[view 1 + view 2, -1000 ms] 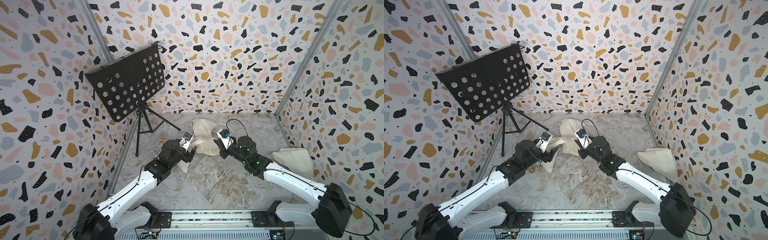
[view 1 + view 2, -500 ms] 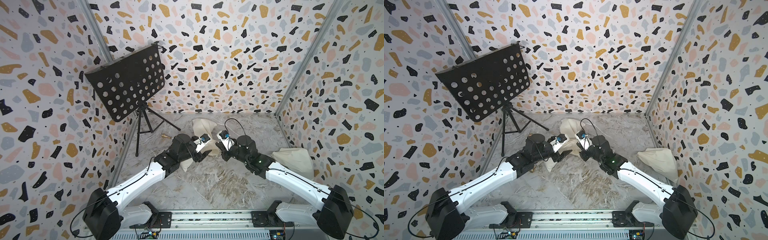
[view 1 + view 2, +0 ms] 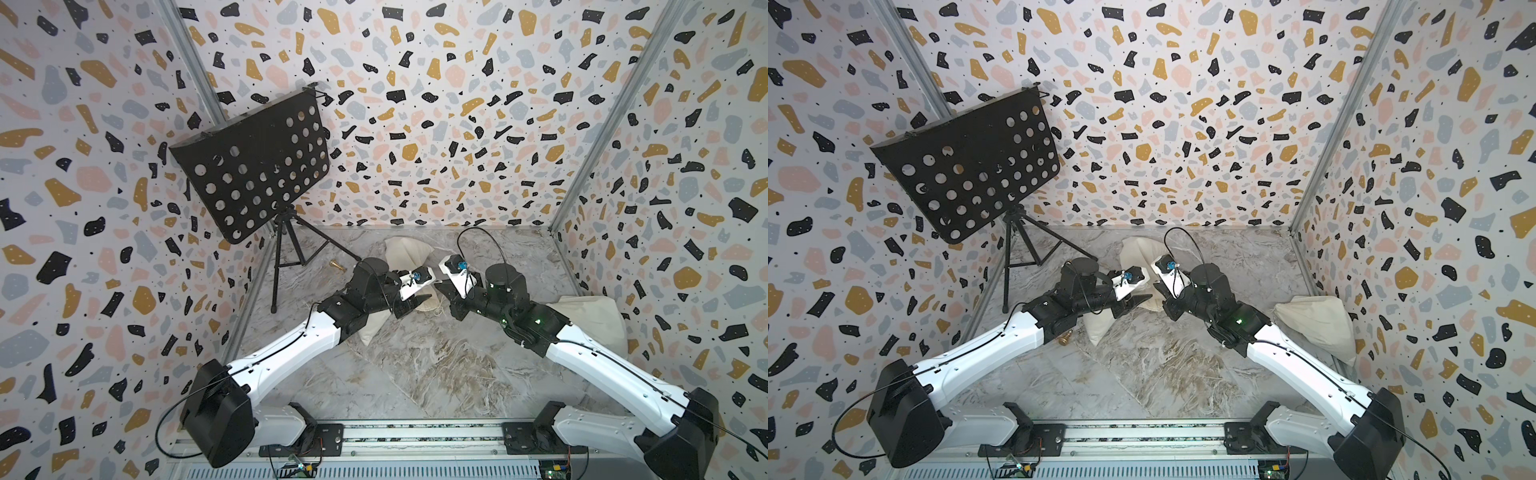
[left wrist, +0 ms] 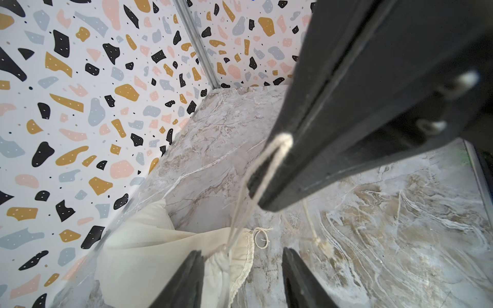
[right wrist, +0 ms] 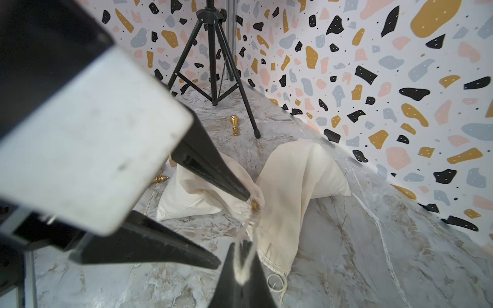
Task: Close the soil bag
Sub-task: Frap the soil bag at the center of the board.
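On marble floor (image 3: 415, 374), centre toward back wall: cream soil bag (image 4: 149, 248), slumped, mouth puckered, partly hidden under both arms in both top views. Right gripper (image 4: 262, 198) clamped tight on drawstring (image 4: 280, 140), loop pinched between closed jaws, cord taut from there down to bag mouth. Left gripper (image 5: 233, 232) parted, fingers either side of gathered neck. One fingertip (image 5: 234, 189) touching cloth at mouth, other clear of it, nothing clamped. Second loop of cord loose on floor just beside mouth hem. Gripper tips facing each other, close together, over bag's mouth end. Elsewhere: black perforated music stand (image 3: 253, 166) on tripod at back left; second cream bag (image 3: 590, 320) against right wall, well apart from soil bag; small brass piece (image 5: 234, 124) lying near a tripod foot, another beside soil bag, half hidden behind left gripper.
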You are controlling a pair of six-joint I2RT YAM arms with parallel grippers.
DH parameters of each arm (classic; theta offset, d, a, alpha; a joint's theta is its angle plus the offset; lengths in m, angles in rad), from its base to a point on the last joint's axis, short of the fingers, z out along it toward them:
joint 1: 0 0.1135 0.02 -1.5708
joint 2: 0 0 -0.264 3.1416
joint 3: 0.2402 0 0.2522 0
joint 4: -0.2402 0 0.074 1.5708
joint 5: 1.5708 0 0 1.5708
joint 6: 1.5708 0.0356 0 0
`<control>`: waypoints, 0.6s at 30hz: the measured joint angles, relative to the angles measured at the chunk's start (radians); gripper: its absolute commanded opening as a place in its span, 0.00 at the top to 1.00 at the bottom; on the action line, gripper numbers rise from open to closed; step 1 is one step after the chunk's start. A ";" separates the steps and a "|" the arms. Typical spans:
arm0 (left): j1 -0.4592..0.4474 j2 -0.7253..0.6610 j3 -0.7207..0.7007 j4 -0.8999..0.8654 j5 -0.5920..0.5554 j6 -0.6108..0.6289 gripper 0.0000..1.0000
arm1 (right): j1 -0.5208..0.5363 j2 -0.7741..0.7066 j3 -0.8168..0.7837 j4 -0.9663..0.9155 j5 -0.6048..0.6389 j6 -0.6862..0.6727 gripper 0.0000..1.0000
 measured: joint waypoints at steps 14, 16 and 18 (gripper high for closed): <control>0.000 0.123 0.107 -0.009 0.072 0.030 0.89 | -0.001 -0.001 0.000 -0.003 -0.024 0.003 1.00; 0.000 0.140 0.118 -0.011 0.076 0.034 0.96 | -0.001 -0.006 0.000 -0.007 -0.023 0.003 1.00; 0.000 0.157 0.130 -0.012 0.076 0.040 1.00 | -0.002 -0.018 -0.001 -0.020 -0.017 0.002 1.00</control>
